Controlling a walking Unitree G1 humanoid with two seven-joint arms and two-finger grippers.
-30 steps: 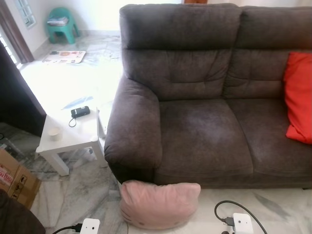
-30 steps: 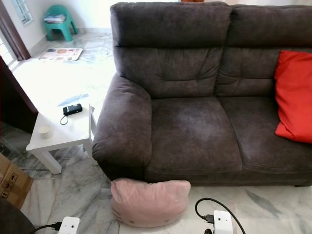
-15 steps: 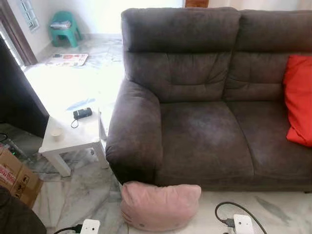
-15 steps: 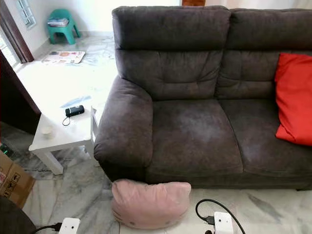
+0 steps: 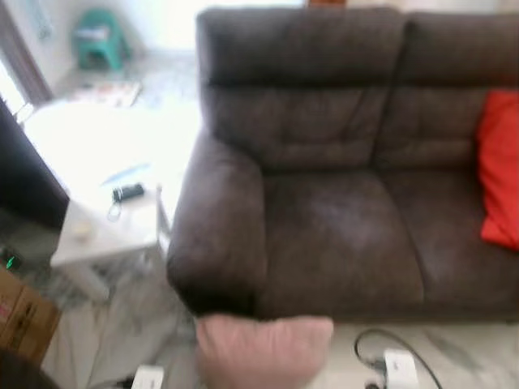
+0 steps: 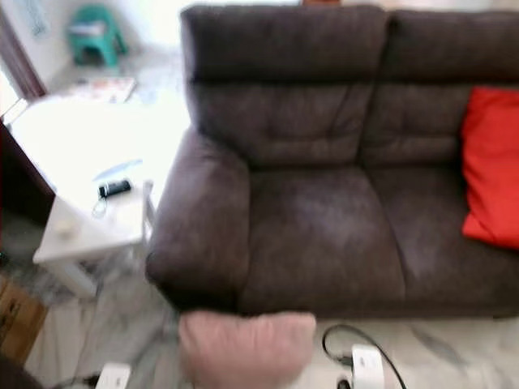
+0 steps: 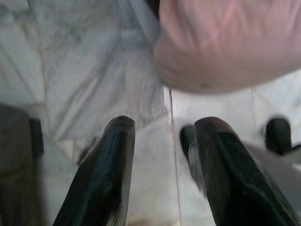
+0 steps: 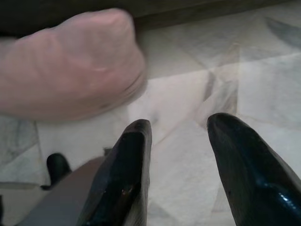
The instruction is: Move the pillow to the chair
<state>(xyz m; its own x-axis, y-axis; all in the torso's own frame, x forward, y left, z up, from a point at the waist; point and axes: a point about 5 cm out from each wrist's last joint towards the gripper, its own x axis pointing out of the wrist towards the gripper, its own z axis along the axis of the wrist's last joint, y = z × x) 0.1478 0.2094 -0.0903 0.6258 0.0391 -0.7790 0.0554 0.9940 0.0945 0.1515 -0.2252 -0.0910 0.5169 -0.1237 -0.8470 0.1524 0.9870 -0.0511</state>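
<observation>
**Pillow on floor at sofa front — both grippers empty**

The pink pillow [image 5: 263, 350] lies on the marble floor [image 7: 80, 61] against the dark sofa [image 5: 324, 170], long axis parallel to the seat front. No writing legible — frames blurred. Left gripper [image 7: 162, 129] and right gripper [image 8: 181, 125] hover near it, fingers spread, holding nothing.

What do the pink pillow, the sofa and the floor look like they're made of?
Pillow: soft matte fabric, probably stuffed; it bulges and shows no shine. Sofa: dark grey-brown napped upholstery, perhaps microfibre or suede-like, with patchy light and dark shading. Floor: polished pale stone or tile, likely marble, with grey veins and straight joints.
</observation>
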